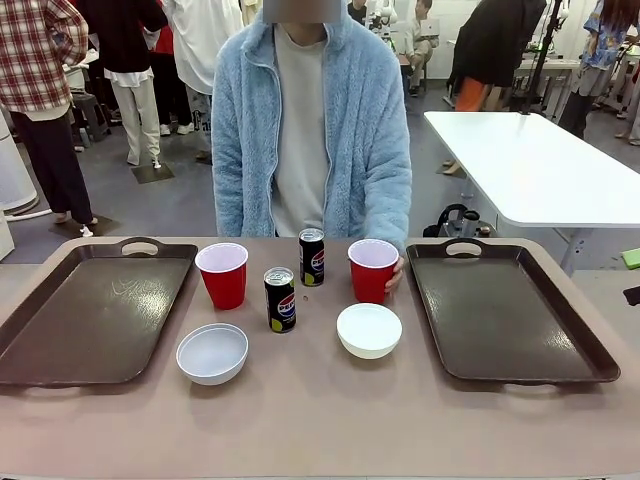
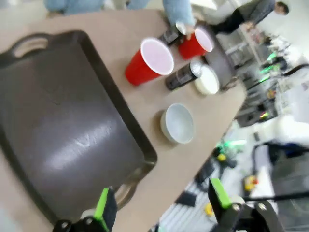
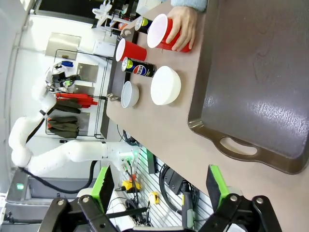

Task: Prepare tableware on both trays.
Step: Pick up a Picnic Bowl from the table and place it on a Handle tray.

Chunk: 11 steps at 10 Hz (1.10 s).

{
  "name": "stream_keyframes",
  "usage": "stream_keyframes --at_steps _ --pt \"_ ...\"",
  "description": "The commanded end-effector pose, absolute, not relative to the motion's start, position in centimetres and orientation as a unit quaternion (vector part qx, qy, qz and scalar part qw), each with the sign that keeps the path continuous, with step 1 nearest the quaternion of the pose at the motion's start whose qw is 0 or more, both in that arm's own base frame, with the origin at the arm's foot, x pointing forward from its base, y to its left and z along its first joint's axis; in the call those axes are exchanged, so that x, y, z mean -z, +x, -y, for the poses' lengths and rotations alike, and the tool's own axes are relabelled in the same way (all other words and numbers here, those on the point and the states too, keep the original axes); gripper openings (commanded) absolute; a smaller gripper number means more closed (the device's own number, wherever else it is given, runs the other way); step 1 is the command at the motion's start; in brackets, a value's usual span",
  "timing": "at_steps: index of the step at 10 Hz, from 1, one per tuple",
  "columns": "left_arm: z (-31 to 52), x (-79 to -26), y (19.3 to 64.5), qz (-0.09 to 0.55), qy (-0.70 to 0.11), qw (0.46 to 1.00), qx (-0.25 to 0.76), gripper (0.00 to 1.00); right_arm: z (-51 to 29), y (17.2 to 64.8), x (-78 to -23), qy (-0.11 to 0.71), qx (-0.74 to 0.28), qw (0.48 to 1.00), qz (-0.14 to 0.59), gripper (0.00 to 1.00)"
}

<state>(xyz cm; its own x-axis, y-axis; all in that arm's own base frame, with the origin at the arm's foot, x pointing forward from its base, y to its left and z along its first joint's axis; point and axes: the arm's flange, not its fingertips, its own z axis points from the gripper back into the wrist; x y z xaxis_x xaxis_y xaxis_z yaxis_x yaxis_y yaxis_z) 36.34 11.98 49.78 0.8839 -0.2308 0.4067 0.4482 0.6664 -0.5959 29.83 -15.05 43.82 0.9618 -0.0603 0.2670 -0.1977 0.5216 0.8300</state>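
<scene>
While the person (image 1: 310, 140) in the pale blue fleece jacket stands at the far side of the tan table (image 1: 320, 430), all six pieces of tableware sit on the tabletop between two large dark brown rectangular plastic trays with raised rims and loop handles, the left tray (image 1: 95, 315) and the right tray (image 1: 510, 315). The left red plastic cup (image 1: 222, 275) with its white inside stands near the left tray's far corner. The right red plastic cup (image 1: 372, 270) stands just beside the right tray, and the person's hand (image 1: 398, 275) holds its side. Between the cups stand two slim black soda cans with a red-white-blue logo, the far can (image 1: 312, 257) and the near can (image 1: 280, 299), both upright. Nearer the robot, the left small round white bowl (image 1: 212, 353) and the right small round white bowl (image 1: 369, 330) sit open side up. The left gripper (image 2: 161, 203) hangs above the near end of the left tray, its green-padded jaws spread wide with nothing between them. The right gripper (image 3: 159, 186) hangs by the near handle of the right tray, jaws likewise wide and empty.
</scene>
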Motion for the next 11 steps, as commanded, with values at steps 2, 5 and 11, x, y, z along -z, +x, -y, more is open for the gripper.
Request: stream_keyframes --at_steps 2,5,11 --pt "-0.7 -50.8 32.7 0.149 -0.204 0.94 0.23 1.0 15.1 30.0 -43.8 0.495 -0.039 0.857 0.136 1.0" --pt "9.3 -47.4 30.8 0.13 -0.094 0.957 0.243 1.0 15.1 30.0 -43.8 0.495 -0.039 0.857 0.136 1.0" --pt "17.5 -43.8 34.4 0.089 -0.034 0.971 0.218 1.0 15.1 30.0 -43.8 0.495 -0.039 0.857 0.136 1.0"
